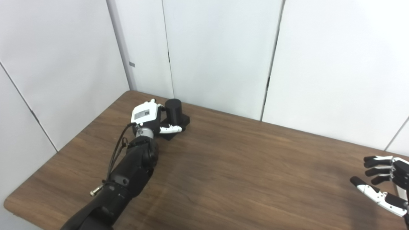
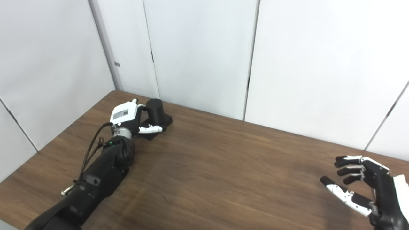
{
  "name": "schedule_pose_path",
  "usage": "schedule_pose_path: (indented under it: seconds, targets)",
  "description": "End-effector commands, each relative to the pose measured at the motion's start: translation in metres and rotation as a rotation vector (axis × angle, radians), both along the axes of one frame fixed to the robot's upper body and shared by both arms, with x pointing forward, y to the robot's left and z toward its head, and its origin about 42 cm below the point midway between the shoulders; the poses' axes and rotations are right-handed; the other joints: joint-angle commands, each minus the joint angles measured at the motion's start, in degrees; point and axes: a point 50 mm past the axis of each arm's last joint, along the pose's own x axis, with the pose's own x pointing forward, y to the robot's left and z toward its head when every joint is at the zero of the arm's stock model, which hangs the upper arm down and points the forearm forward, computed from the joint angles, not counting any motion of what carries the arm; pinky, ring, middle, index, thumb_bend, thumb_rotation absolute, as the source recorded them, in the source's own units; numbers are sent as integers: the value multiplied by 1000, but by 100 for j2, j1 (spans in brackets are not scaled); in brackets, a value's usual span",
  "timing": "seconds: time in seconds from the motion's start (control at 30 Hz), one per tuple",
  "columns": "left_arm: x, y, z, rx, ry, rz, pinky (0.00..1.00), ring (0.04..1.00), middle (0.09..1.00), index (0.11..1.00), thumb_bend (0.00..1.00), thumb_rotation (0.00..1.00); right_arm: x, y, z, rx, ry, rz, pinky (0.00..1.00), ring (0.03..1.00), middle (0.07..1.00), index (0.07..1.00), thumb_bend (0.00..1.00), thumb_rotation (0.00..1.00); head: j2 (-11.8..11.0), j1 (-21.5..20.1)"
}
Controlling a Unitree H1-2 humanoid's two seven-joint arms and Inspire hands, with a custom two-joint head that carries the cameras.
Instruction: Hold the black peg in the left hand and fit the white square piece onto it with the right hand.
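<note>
The black peg point(image 1: 174, 110), a short cylinder on a square black base, stands on the table near its far left corner. My left hand point(image 1: 147, 115) is right beside it on its left. The thumb point(image 1: 171, 129) stretches out straight along the front of the base, and the other fingers are hidden behind the cylinder. The peg rests on the table, with the hand spread around it rather than clenched. My right hand point(image 2: 361, 185) hovers open at the lower right, fingers apart, holding nothing. No white square piece shows in either view.
The brown wooden table point(image 1: 243, 166) ends close behind the peg, at white wall panels point(image 1: 220, 51). Its left edge runs diagonally just left of my left arm point(image 1: 127, 172).
</note>
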Motion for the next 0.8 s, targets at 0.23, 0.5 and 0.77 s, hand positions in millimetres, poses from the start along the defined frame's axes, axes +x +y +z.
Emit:
schedule_pose_path:
  seconds: [0.23,0.5,0.77]
  targets:
    - [16,2,24,63,-69,3,839,989,990,767,1000,571,6,-6,16,9,-108,14,399,508,623,491,498,114,-82,32]
    - [14,3,21,98,-64,8,828,990,985,733,1000,546,6,-7,18,15,-104,17,400,510,629,491,498,113,-60,28]
    - [12,5,21,166,-66,9,837,977,963,685,1000,532,5,-8,20,8,-111,15,398,512,623,491,498,113,-32,62]
